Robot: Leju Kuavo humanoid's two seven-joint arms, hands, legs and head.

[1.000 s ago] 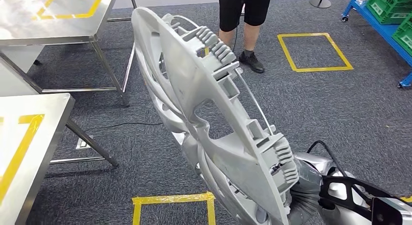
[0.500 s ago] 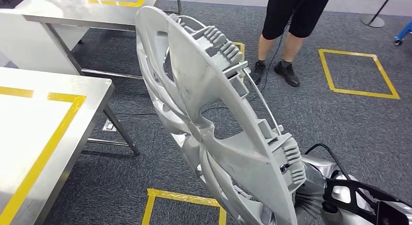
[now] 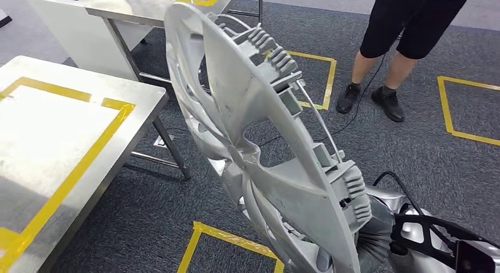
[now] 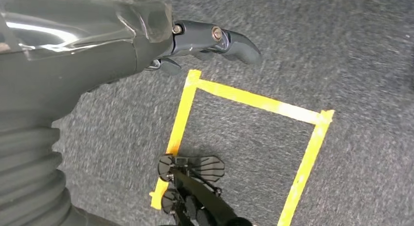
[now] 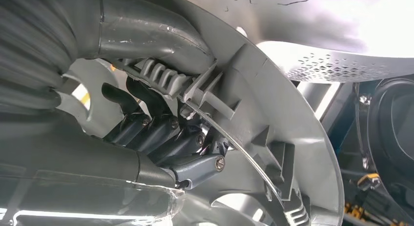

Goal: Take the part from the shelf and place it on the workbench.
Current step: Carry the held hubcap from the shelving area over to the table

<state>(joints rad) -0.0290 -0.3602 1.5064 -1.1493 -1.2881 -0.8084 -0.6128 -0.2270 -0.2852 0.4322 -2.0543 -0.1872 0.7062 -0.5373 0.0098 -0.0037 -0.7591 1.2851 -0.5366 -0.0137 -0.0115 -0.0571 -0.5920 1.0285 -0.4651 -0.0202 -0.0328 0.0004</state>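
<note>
At the far left of the head view stands a steel workbench (image 3: 127, 96) with yellow tape lines (image 3: 76, 161) marked on its top, and a second steel table (image 3: 127, 7) sits behind it. In the middle, held up in the air over grey carpet (image 3: 460, 167), is the part (image 3: 259, 149): a large, round, pale grey plastic wheel cover, tilted on edge, with open spokes, moulded clips and a thin wire ring running round its back. The part is off the shelf and not yet on the workbench, which lies just to its left. It looks light and fairly stiff but thin, so it would likely flex and its clips could snap if knocked; its broad face may swing or twist when held from one point. At lower right the right hand (image 5: 161, 133) grasps the rim, thumb over the outer edge and dark fingers (image 5: 141, 126) hooked through a spoke opening, which seems the soundest place to hold. The left hand (image 4: 195, 43) hangs over a yellow tape square (image 4: 249, 99) on the floor, holding nothing, fingers loosely curled. At upper right a person's legs (image 3: 407, 55) stand on the carpet
</note>
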